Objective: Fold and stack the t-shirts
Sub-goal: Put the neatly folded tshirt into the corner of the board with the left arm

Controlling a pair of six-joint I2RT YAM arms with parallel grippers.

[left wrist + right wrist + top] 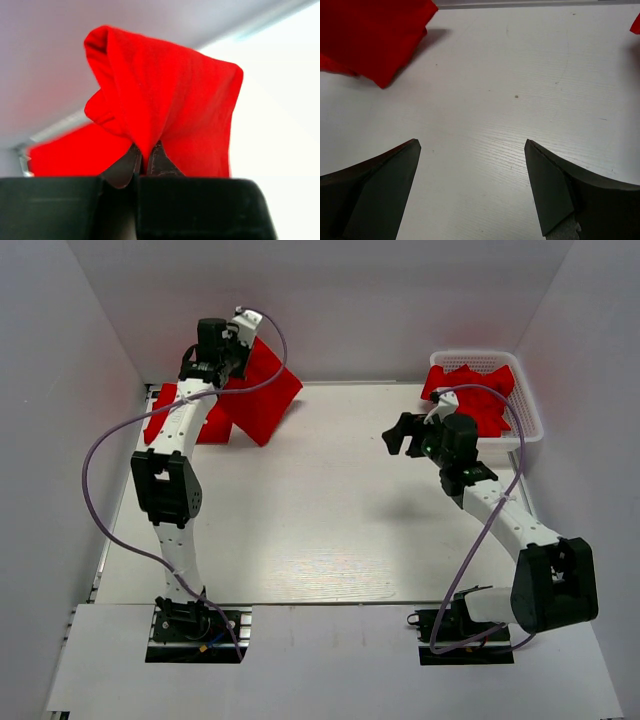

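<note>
The left gripper (145, 161) is pinching a fold of one red shirt (262, 395), with its jaws closed tight on the cloth. It is holding the shirt up over the far-left corner of the bench (330, 510). The shirt is hanging as a doubled sheet, its lower corner near the bench, just beside a flat red pile (172, 422) that is lying under the arm. The right gripper (471, 145) is hovering wide open above bare bench on the right side, gripping nothing.

I am reading the step as laying this shirt onto the pile. To do it well, the left arm should be lowering slowly so the hanging edge is touching down first. It should then be drawing the cloth across so it is spreading flat rather than bunching, and letting go only once the edges are lining up with the pile. The right gripper could be helping by steadying the loose corner.

Counting:
- one shirt is hanging in the air
- one pile is lying flat, and I am not able to count its layers
- one heap (472, 390) of red shirts is sitting in the basket, number unclear
- one white basket (470, 357)
- two grippers
</note>
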